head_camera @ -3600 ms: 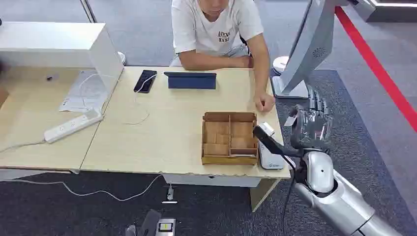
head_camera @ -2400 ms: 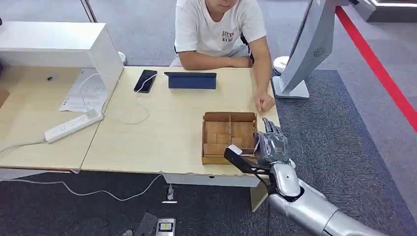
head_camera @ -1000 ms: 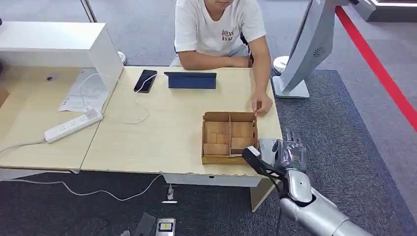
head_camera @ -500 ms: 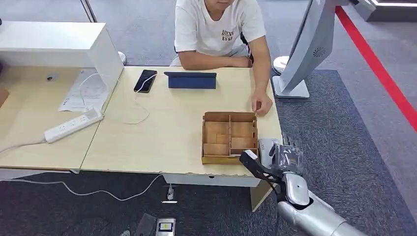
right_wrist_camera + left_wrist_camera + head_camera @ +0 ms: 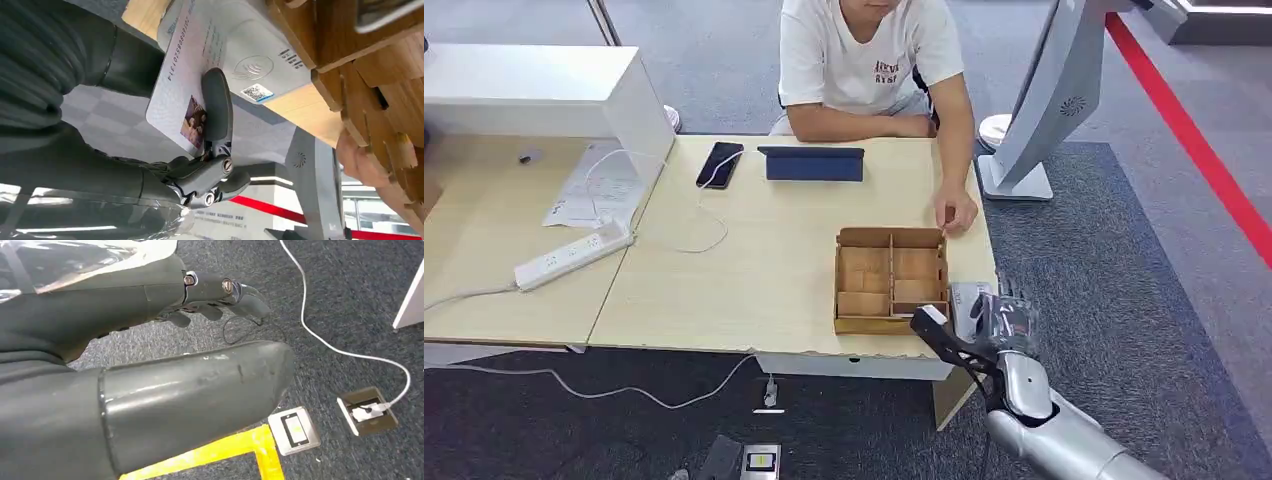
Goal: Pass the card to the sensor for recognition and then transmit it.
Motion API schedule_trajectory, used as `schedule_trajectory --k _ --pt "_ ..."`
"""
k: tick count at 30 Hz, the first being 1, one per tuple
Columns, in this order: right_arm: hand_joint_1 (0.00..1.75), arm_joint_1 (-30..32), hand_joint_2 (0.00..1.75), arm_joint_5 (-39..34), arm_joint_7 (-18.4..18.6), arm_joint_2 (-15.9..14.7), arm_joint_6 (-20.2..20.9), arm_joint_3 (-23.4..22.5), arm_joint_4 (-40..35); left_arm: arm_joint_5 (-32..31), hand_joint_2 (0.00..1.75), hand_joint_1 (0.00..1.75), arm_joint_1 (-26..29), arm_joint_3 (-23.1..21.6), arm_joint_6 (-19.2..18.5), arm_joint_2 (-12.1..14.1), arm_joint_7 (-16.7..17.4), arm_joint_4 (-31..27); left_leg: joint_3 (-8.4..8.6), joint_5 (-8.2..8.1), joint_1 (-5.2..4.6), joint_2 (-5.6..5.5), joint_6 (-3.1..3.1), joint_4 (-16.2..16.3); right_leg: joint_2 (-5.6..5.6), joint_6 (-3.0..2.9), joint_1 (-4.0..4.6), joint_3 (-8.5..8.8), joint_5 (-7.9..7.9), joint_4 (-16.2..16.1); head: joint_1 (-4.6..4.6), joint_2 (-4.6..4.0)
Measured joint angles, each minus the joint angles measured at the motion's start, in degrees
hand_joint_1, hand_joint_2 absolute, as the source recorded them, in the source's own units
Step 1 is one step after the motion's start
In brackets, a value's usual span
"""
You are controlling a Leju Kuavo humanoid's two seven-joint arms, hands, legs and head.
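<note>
My right hand [image 5: 1002,318] is at the table's front right corner, beside the white sensor [image 5: 964,298]. In the right wrist view it pinches a white card [image 5: 172,100] with a small photo and a printed number between the thumb and a dark finger [image 5: 216,107]. The card is held tilted at the sensor's face [image 5: 260,55], next to its contactless logo. My left hand [image 5: 215,295] hangs over the carpet with loosely bent fingers and nothing in it.
A wooden compartment box [image 5: 891,280] stands just left of the sensor. A person sits across the table [image 5: 754,250], one hand [image 5: 956,213] resting behind the box. A phone [image 5: 720,163], a tablet [image 5: 813,163] and a power strip [image 5: 572,254] lie further left.
My right hand came down almost straight, then settled at the sensor with the card. Over the last half second it has barely moved.
</note>
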Motion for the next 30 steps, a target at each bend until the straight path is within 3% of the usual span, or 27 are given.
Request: schedule_trajectory --k 10,19,25,30 --pt "1.75 0.2 1.75 -0.6 -0.3 0.4 -1.8 0.3 0.3 -0.4 0.00 0.00 0.0 0.2 0.0 0.0 -0.1 0.0 0.01 0.01 0.00 0.00 0.00 0.0 0.00 0.00 0.00 0.02 0.00 0.0 -0.02 0.00" --pt "1.75 -4.1 1.75 3.3 0.7 -0.6 -11.0 -1.2 -3.5 -4.4 0.00 0.00 0.2 3.4 0.0 -0.1 -2.0 0.0 -0.06 0.04 -0.01 0.04 0.00 0.0 0.01 0.02 -0.01 -0.08 0.07 0.0 -0.02 0.00" --pt "1.75 -6.9 1.75 11.1 0.7 -2.6 -7.3 -6.0 -10.7 -6.5 0.00 0.00 -0.1 4.7 0.0 -0.5 -2.2 0.2 -0.06 0.07 -0.01 0.02 0.00 0.0 0.01 0.02 -0.01 -0.06 0.08 0.0 0.00 0.00" --pt "1.75 -8.6 1.75 12.5 0.7 -3.4 -2.3 -8.3 -15.6 -6.9 0.00 0.00 -0.7 5.0 0.0 -0.6 -1.7 0.4 -0.05 0.07 -0.01 0.02 0.00 0.0 0.01 0.00 -0.01 -0.07 0.09 0.0 -0.02 0.00"
